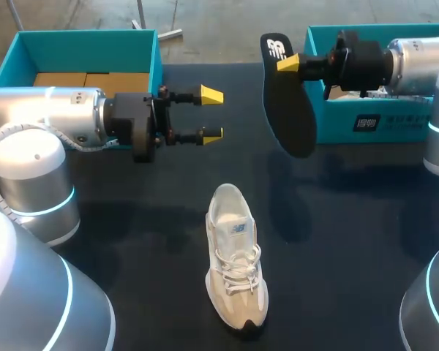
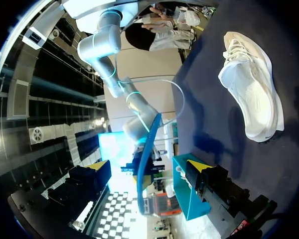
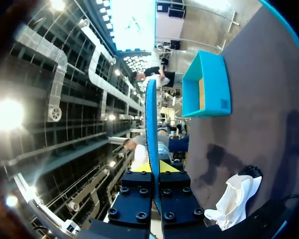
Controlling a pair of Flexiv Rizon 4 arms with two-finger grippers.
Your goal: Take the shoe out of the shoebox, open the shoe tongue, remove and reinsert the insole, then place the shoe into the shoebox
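The left arm stretches in level from the left, its gripper [image 1: 211, 115] pointing across the table [image 1: 351, 241], fingers spread wide with nothing between them, just in front of the left teal box [image 1: 88, 44]. The right arm comes in from the right over the right teal box [image 1: 402, 121]. Its gripper [image 1: 289, 63] is pinched on the upper end of the black insole [image 1: 293, 117], which hangs with its long axis running down toward the table. The white shoe [image 1: 236, 270] stands on its sole between the arms, heel toward the boxes and toe toward the near edge.
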